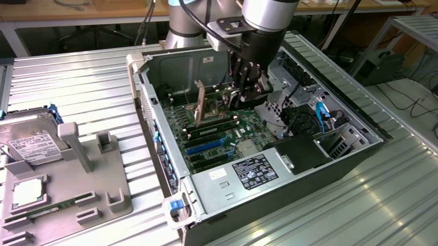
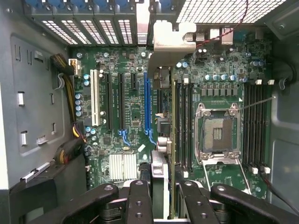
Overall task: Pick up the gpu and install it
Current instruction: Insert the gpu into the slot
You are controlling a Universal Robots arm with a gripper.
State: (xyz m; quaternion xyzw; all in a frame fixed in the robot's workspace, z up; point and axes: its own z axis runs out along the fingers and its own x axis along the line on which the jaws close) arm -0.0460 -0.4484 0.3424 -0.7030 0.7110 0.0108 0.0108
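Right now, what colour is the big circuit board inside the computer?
Green. The motherboard shows best in the wrist view.

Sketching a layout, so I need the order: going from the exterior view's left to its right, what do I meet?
hard drive → gpu → pincer → blue cable

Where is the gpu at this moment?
The gpu stands on edge inside the open computer case, held in the gripper over the motherboard; in the wrist view it runs between the blue slot and the memory slots.
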